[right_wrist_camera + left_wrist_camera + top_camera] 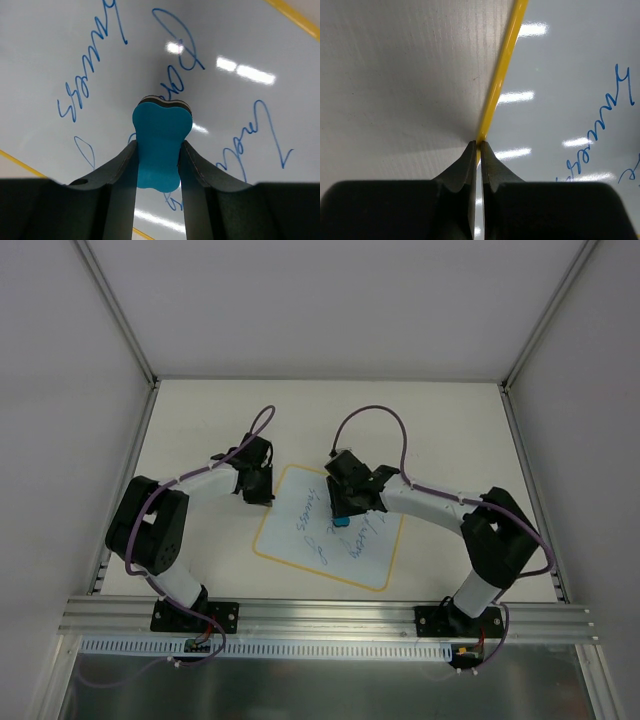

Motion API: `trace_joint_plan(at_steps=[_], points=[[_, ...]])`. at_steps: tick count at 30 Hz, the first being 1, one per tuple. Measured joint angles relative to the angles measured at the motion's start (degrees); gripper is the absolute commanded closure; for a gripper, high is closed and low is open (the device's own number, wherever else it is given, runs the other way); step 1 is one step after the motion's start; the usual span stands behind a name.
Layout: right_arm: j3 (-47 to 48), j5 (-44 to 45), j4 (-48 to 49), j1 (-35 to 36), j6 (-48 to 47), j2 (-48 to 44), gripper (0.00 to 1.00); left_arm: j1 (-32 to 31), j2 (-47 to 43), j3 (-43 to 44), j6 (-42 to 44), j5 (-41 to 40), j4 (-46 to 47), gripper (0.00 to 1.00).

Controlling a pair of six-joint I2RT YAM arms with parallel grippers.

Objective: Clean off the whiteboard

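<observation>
The right hand [159,146] clamps a blue eraser [161,125] over the whiteboard [300,545], lying mid-way across the counter [450,425] (blue handwriting covers it); the left hand [478,146], jaws pressed together, sits at its yellow border.

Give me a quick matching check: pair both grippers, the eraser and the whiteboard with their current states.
Things:
1. left gripper
2. right gripper
3. blue eraser
4. whiteboard

States:
A. carries blue handwriting
B. shut with nothing held, tips at the board's edge
C. pinched between two fingers
D. clamped on a block, over the writing

Pairs: 1-B, 2-D, 3-C, 4-A
</observation>
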Motion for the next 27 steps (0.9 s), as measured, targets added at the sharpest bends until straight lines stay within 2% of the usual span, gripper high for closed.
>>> trace_joint_plan(at_steps=[7,17,22,27], points=[[3.5,1.25,-0.35,5.64,3.37,6.93,1.0,-0.09,-0.02,-0.31,-1.18,0.33,0.96,1.0],[14.05,3.15,-4.85,12.35,5.53,16.24,1.0,-0.07,-1.11,-2.27,-4.11,0.79,3.43,1.0],[19.5,4.42,-7.67,13.18,5.77,20.02,1.0,-0.07,-1.51,-2.95,-4.66,0.76,4.13,1.0],[20.7,3.85,-7.93,10.64,7.15,20.85,1.0,-0.07,-1.9,-3.8,-4.76,0.83,5.18,1.0]])
